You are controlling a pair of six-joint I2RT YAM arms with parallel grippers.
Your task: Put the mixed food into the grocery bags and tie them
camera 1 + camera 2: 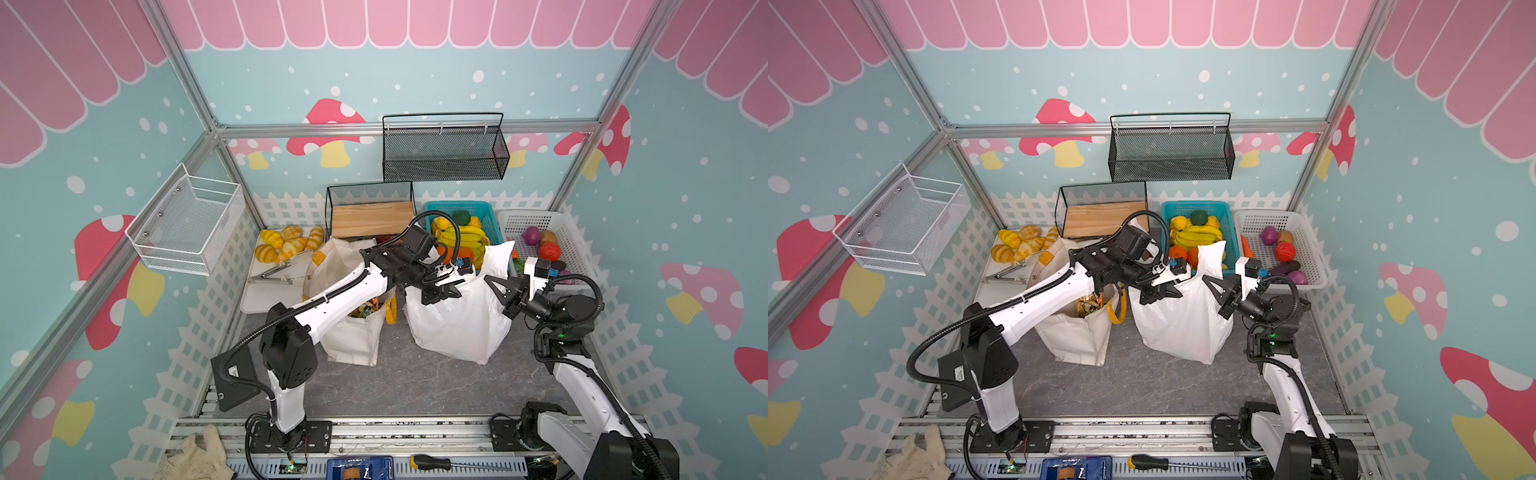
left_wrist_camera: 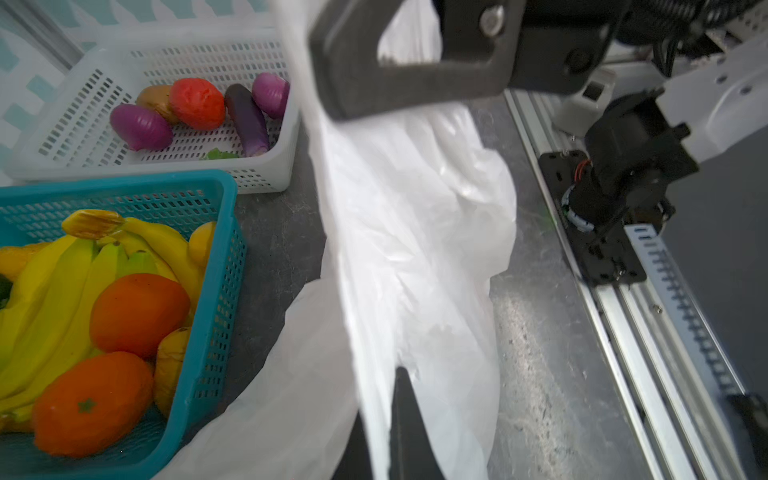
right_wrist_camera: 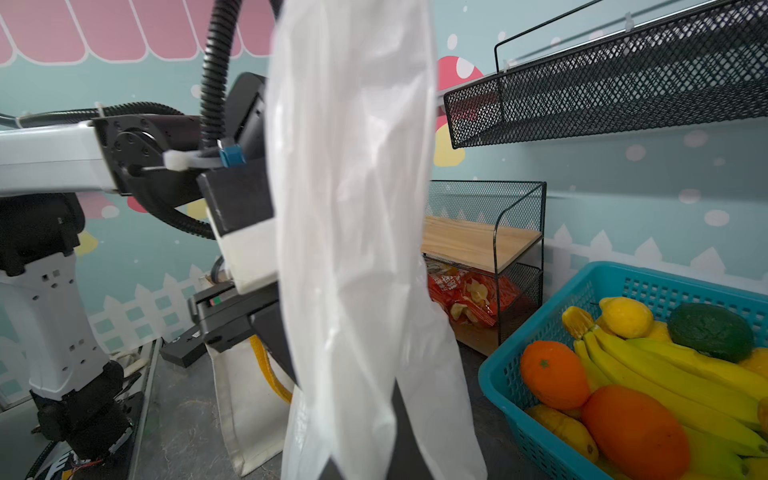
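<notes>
Though close beside canvas tote [image 1: 353, 338], plastic bag [image 1: 457, 324], open floor [image 1: 415, 386] in front.

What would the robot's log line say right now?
left claw: shut on white plastic bag | right claw: shut on same bag | bag: standing, untied | canvas tote: snack packets inside

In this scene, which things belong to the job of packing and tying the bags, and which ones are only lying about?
Belong to the job: white plastic bag, gripped at its top by the left gripper and right gripper; canvas tote; snack packets inside the tote.
Only lying about: bread rolls, tongs, screwdriver, cloth glove, orange packets.
</notes>
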